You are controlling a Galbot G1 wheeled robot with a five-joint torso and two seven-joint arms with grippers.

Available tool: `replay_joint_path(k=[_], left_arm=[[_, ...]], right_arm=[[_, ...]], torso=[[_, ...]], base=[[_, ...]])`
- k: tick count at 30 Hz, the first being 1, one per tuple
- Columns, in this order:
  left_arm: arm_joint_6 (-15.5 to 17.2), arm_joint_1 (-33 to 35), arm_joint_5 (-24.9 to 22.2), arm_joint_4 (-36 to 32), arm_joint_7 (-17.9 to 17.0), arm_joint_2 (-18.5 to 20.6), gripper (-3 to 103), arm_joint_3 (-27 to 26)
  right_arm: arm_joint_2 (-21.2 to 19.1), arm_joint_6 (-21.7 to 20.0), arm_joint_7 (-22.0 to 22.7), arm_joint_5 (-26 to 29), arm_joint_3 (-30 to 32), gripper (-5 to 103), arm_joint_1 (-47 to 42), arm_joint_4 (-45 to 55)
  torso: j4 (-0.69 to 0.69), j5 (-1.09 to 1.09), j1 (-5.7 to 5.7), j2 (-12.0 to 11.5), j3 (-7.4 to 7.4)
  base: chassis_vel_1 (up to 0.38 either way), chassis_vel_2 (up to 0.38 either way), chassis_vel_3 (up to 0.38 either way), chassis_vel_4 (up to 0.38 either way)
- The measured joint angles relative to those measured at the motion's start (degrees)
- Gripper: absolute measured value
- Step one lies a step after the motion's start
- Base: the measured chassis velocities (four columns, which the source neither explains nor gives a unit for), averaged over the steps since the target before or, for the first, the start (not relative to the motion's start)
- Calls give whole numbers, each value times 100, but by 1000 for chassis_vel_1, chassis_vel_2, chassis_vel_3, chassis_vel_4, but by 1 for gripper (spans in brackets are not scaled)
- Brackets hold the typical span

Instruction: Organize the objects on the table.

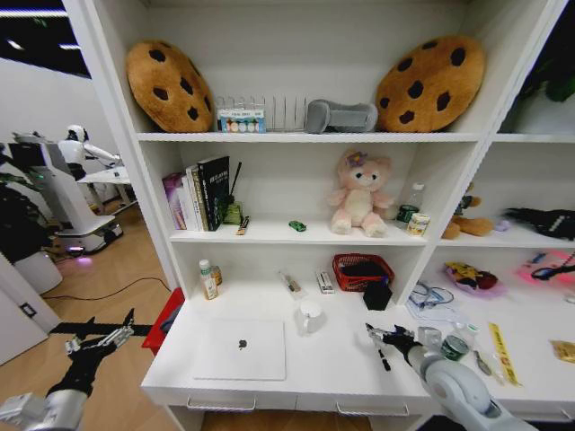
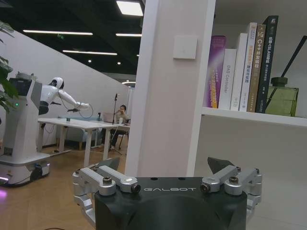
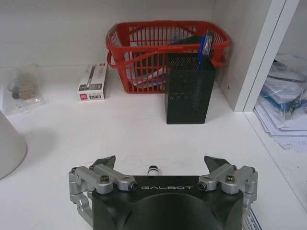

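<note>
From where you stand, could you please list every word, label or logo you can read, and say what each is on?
"GALBOT": on the black body of the left gripper.
"GALBOT": on the black body of the right gripper.
"DAS Controller": spine of the white book.
Apple logo, no words: lid of the closed silver laptop.
"C++": spine of the brown book.
"deli": the small white and black box.
Too small or blurred: most other writing on the book spines and the box, the yellow strip.

My wrists end in chunky black housings with "GALBOT" printed across the front in pale letters. Each gripper, left gripper [image 2: 169, 179] and right gripper [image 3: 160, 167], has silver metal linkages held together with dark round screws, and the fingers [image 3: 106, 161] finish in black pointed tips. My right forearm [image 1: 463, 388] is a smooth rounded shell in light grey-white, going black toward the wrist. The left forearm looks much the same.
</note>
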Motion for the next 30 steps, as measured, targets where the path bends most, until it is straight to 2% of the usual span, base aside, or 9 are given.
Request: replay_joint_path(k=[8, 18, 21, 22, 23, 24, 26, 27, 30], left_arm=[[0, 0, 0, 0, 0, 0, 100, 0], [0, 0, 0, 0, 0, 0, 100, 0], [0, 0, 0, 0, 0, 0, 100, 0], [0, 0, 0, 0, 0, 0, 100, 0], [0, 0, 0, 0, 0, 0, 100, 0], [0, 0, 0, 0, 0, 0, 100, 0], [0, 0, 0, 0, 0, 0, 100, 0], [0, 0, 0, 0, 0, 0, 100, 0], [0, 0, 0, 0, 0, 0, 100, 0]], right_arm=[[8, -58, -2, 45, -391, 100, 402, -422], [105, -27, -4, 40, -586, 102, 608, -670], [129, -21, -5, 13, -599, 89, 562, -710], [129, -21, -5, 13, -599, 89, 562, -710], [133, -19, -5, 3, -604, 84, 552, -715], [134, -16, -5, -5, -606, 84, 547, -717], [142, -8, -2, -21, -612, 74, 531, -718], [142, -8, -2, -21, -612, 74, 531, -718], [165, 1, 4, -34, -614, 57, 522, -724]], torso=[[-1, 1, 0, 0, 0], [0, 0, 0, 0, 0], [0, -1, 0, 0, 0], [0, -1, 0, 0, 0], [0, -1, 0, 0, 0], [0, -1, 0, 0, 0], [0, -2, 0, 0, -1], [0, -2, 0, 0, -1], [0, -3, 0, 1, -2]], base=[[0, 0, 0, 0], [0, 0, 0, 0], [0, 0, 0, 0], [0, 0, 0, 0], [0, 0, 0, 0], [0, 0, 0, 0], [0, 0, 0, 0], [0, 0, 0, 0], [0, 0, 0, 0]])
